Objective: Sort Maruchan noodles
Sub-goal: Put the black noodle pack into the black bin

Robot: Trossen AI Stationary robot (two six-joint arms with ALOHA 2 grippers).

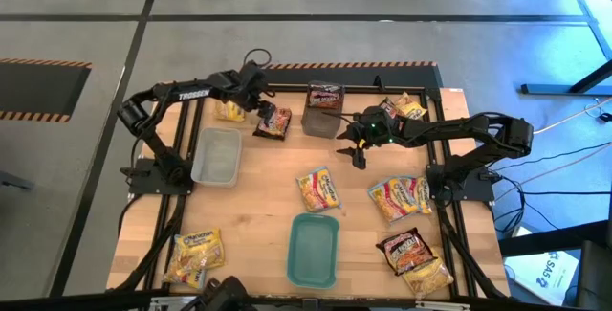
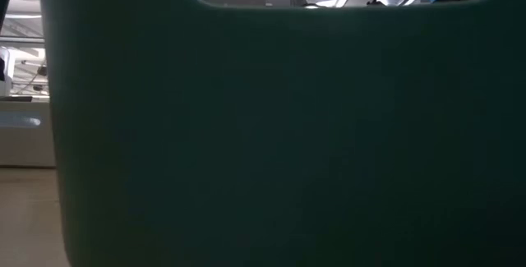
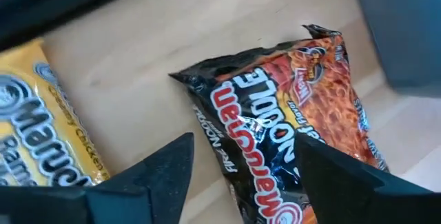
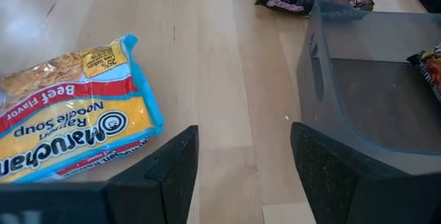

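Note:
Maruchan packets lie scattered flat on the wooden table. My left gripper [image 1: 265, 112] [image 3: 244, 148] is open at the far left, over a dark brown-red packet [image 1: 273, 122] [image 3: 289, 107], with a yellow packet [image 1: 229, 110] [image 3: 41, 134] beside it. My right gripper [image 1: 352, 148] [image 4: 244, 131] is open over bare wood, between a pale beef packet [image 1: 318, 189] [image 4: 69, 120] and the grey tub [image 1: 323, 110] [image 4: 372, 93]. That tub holds one dark packet [image 1: 326, 94] [image 4: 431, 65]. My left gripper comes down at the dark packet's end [image 3: 275, 182], one finger [image 3: 331, 182] overlapping its printed face and the other beside it over the wood. Whether a finger touches the packet, I cannot tell. The packet lies flat on the table.
A clear tub [image 1: 217, 155] sits at the left, a teal tray [image 1: 314, 249] near the front; its wall [image 2: 263, 135] fills the low view. More packets lie at the right [image 1: 400, 196], front right [image 1: 405, 247] [image 1: 427, 277], front left [image 1: 196, 254] and far right [image 1: 406, 108].

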